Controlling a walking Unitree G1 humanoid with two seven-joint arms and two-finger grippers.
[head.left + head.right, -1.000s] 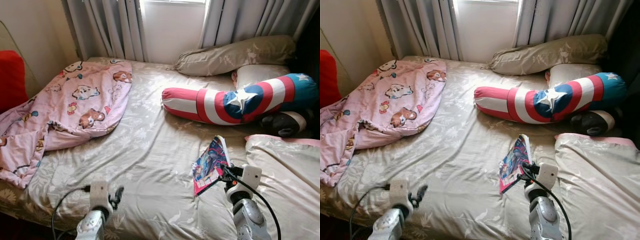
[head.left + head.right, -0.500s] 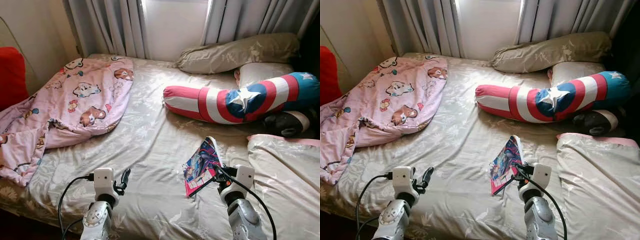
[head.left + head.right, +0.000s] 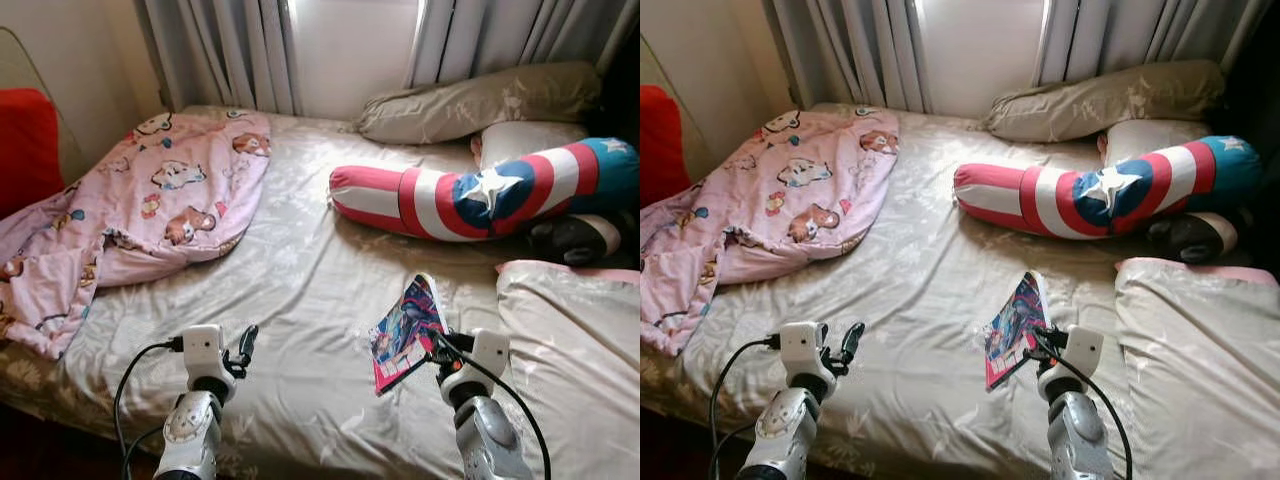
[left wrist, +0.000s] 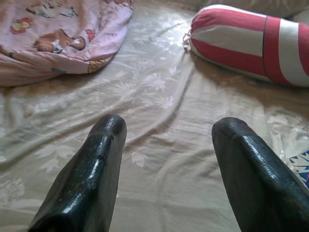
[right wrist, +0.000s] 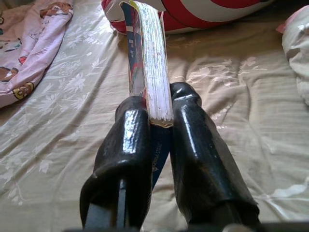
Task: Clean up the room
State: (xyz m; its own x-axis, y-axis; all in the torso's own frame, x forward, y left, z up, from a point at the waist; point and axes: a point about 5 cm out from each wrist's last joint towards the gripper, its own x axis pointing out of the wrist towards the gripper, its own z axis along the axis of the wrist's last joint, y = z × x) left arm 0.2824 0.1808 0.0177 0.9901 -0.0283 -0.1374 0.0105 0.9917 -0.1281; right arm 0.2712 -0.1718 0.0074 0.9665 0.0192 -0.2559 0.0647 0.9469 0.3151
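Note:
A colourful comic book (image 3: 405, 332) is held up on edge above the beige bed sheet (image 3: 300, 300), with my right gripper (image 5: 155, 108) shut on its lower edge. The right wrist view looks along the book's page edges (image 5: 153, 63) between the two black fingers (image 5: 190, 140). My left gripper (image 4: 166, 130) hovers open over the sheet near the bed's front edge, with nothing between its fingers. A pink cartoon blanket (image 3: 140, 210) lies crumpled on the bed's left side, part of it hanging over the edge.
A red, white and blue star bolster (image 3: 480, 200) lies across the right half of the bed. Beige pillows (image 3: 470, 100) sit by the curtained window (image 3: 350, 50). A folded beige cover (image 3: 570, 340) lies at the right front. A red cushion (image 3: 25, 150) leans at far left.
My left gripper has risen into fuller view over the sheet. The right gripper still grips the comic, lowered slightly. The camera has shifted a little.

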